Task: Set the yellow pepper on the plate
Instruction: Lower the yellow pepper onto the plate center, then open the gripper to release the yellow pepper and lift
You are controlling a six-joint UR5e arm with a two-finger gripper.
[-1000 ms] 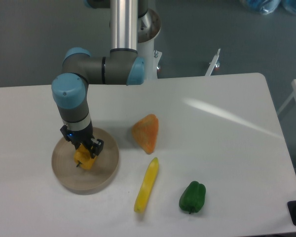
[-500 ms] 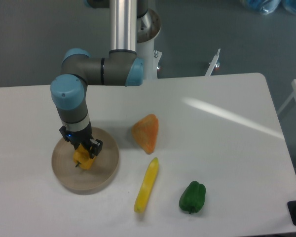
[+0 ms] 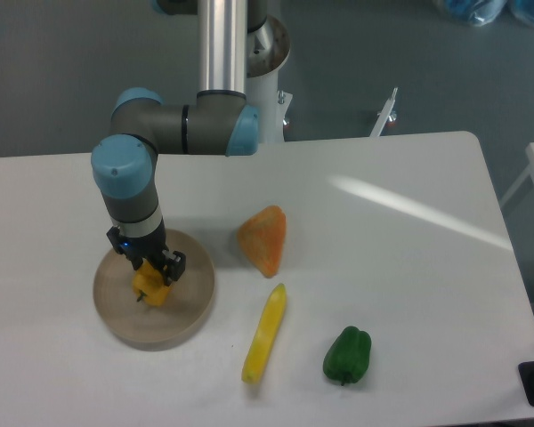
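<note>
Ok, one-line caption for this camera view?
End effector holding the yellow pepper over the plate.

High frontal view over table (image 3: 383,267)

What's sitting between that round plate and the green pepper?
In the camera view, the long yellow chili lies between the plate and the green pepper, on the table.

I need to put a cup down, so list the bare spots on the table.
Bare: the table's right half above the green pepper, and the far strip behind the orange wedge. Crowded: the plate under the hand and yellow pepper, and around the long yellow chili.
</note>
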